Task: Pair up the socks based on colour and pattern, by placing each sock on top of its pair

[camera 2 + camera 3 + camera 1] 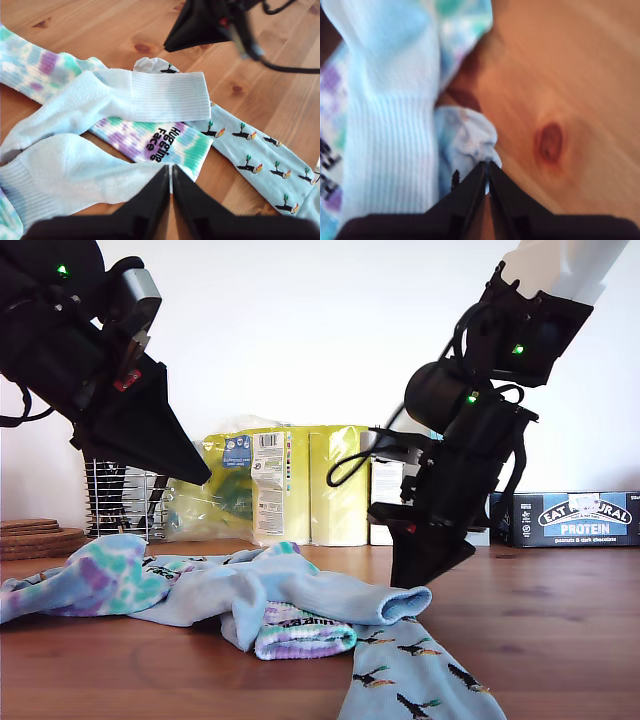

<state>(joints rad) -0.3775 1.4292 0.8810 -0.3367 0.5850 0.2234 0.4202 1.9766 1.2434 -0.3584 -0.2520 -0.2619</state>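
Where the socks lie heaped on the wooden table [560, 630], the tie-dye sock's lettered cuff [160, 140] sits near the middle of the pile, and I place the rest from it. A plain light blue sock [165, 95] lies across it, ribbed cuff spread flat just beyond the lettering. A second plain light blue sock [65, 175] overlaps the cuff's near side, under my first gripper [171, 175]. A bird-print sock [250, 145] runs out from beneath the lettered cuff onto bare wood, and its pale toe end pokes out past the ribbed cuff. Another tie-dye sock [100, 575] spreads away from the lettered cuff toward the exterior view's left. My second gripper [486, 172] is down at the table beyond the lettered cuff, its jaws pressed together with bunched fabric of the bird-print sock's toe nipped at the tips. My first gripper hangs well above the pile, jaws together, holding nothing. Behind the lettered cuff, along the wall, stand a wire rack [120, 502], a yellow wrapped pack [290, 485] and an Eat Natural protein box [575, 518].
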